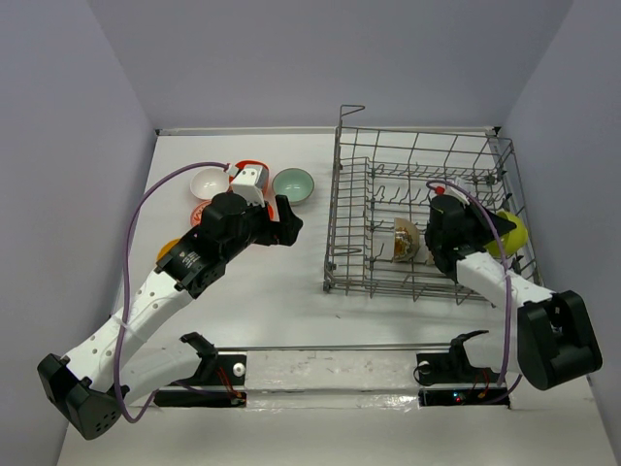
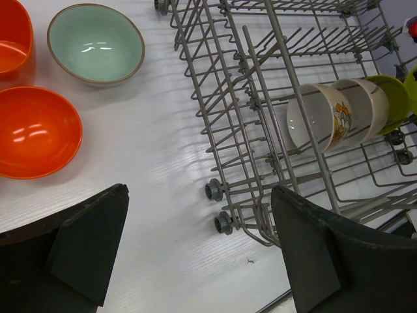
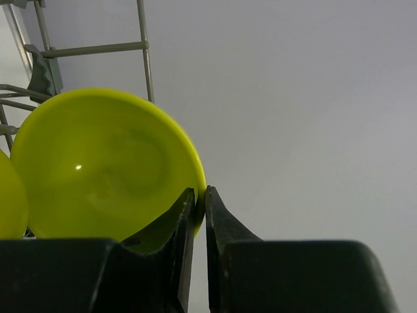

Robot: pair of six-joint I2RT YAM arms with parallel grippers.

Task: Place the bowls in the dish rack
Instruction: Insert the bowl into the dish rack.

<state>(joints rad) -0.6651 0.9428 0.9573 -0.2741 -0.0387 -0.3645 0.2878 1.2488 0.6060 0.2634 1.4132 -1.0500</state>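
As right gripper (image 3: 200, 199) nips lime bowl (image 3: 98, 163) rim, left gripper (image 2: 200, 190) wide — aloft

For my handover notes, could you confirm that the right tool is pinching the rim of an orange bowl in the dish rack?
Not quite: the right wrist view shows the right tool pinching the rim of a lime green bowl, not an orange one, in the dish rack.
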